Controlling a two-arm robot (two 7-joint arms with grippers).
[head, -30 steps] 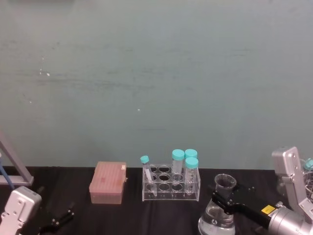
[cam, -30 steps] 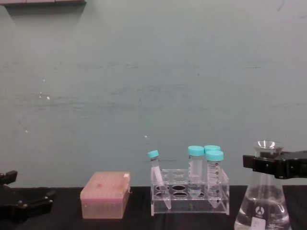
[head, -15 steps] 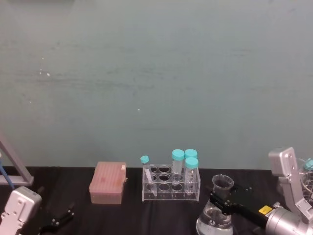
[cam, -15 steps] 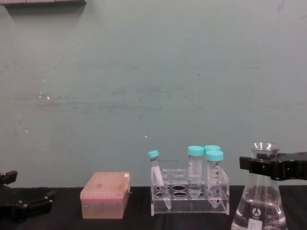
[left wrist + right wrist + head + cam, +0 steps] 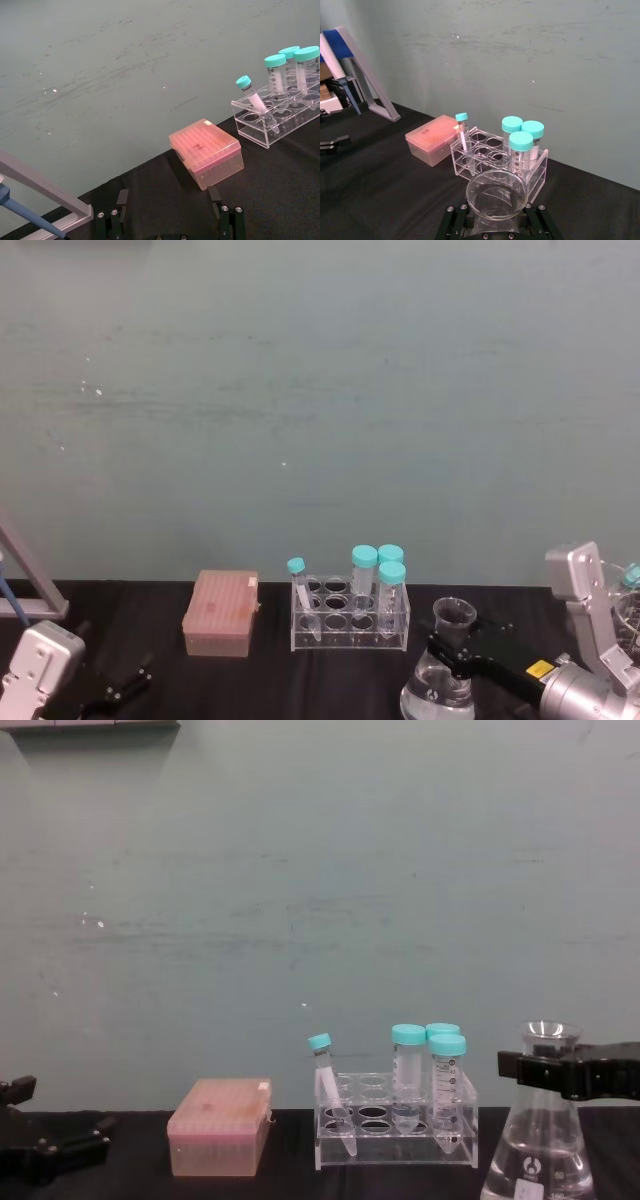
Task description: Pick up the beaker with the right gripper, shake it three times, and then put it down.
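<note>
Right gripper clamps the neck of the beaker, a clear glass flask at the tabletop's right front. Just left stands a clear rack of teal-capped tubes, then a pink box. Left gripper rests far left, fingers apart.

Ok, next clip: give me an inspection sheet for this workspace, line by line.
Surface: black table.
Job's things: beaker upright, clear liquid inside, neck clamped by right gripper.
Clutter: clear tube rack holding four teal-capped tubes, the smallest leaning; closed pink tip box to its left.
Grippers: right shut on beaker; left gripper open, low at the table's left.
Cables: nothing seen.
Surroundings: teal wall; pipette stand at far left.
</note>
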